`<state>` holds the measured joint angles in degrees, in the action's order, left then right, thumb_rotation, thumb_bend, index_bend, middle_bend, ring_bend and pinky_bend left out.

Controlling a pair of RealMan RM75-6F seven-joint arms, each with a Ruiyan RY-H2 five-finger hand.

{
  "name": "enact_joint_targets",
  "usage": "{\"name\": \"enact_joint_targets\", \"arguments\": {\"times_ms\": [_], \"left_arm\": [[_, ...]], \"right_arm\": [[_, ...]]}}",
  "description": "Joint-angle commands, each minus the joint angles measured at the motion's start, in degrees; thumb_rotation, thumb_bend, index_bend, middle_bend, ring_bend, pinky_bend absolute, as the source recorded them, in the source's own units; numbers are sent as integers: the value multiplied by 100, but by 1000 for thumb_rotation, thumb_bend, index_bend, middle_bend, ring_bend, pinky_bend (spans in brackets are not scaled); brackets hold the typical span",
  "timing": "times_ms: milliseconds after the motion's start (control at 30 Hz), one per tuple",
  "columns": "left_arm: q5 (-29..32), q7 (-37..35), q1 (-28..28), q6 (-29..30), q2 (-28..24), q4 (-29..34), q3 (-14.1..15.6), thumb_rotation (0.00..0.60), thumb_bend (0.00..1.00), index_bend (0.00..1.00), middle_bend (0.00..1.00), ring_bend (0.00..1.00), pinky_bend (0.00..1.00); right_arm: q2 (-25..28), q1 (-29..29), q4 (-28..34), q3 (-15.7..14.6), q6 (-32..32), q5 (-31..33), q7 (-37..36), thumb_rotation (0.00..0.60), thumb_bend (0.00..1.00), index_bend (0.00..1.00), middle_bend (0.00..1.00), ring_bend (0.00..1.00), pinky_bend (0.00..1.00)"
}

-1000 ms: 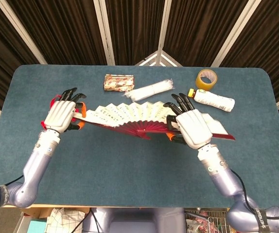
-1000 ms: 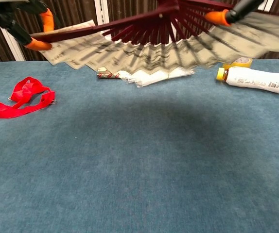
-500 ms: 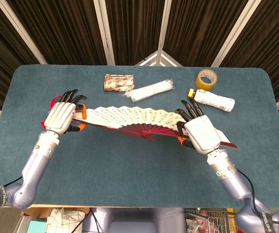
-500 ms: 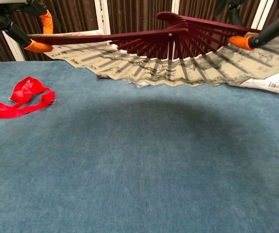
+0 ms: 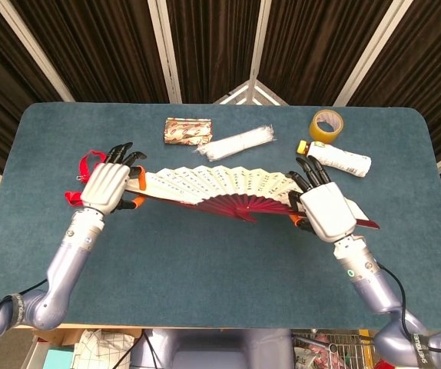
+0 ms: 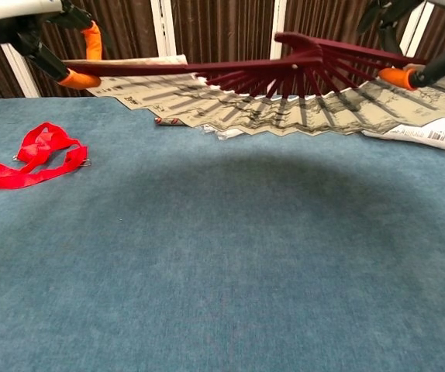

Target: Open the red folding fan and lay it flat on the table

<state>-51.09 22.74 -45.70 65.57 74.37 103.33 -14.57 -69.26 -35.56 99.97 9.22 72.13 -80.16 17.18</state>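
While one red folding fan (image 5: 217, 187) hangs spread above the surface (image 5: 205, 261), the left robot hand (image 5: 107, 187) grips one end rib and the right robot hand (image 5: 326, 213) the other. Behind lie one tape roll (image 5: 325, 125), one bottle (image 5: 338, 158), two packets — and one red strap (image 6: 30, 156) at left. Near half bare — open room.

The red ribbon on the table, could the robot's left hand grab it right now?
Probably not yet. The left hand is right above the red ribbon, but its fingers are busy holding one end of the fan up in the air.
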Motion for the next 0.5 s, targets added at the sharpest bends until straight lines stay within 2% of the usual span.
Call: {"name": "enact_joint_targets", "arguments": {"times_ms": [33, 200, 500], "left_arm": [[-91, 94, -11, 79, 211, -134, 89, 600, 483, 723, 195, 0, 38], [-332, 105, 57, 154, 529, -339, 277, 600, 483, 723, 194, 0, 38], [-461, 106, 243, 42, 520, -199, 545, 600, 473, 705, 178, 0, 38]], "right_arm": [[-205, 103, -458, -139, 78, -224, -193, 600, 442, 816, 279, 77, 0], [-442, 232, -946, -301, 151, -434, -352, 600, 442, 816, 279, 77, 0], [-411, 402, -997, -558, -39, -544, -379, 600, 442, 816, 279, 77, 0]]}}
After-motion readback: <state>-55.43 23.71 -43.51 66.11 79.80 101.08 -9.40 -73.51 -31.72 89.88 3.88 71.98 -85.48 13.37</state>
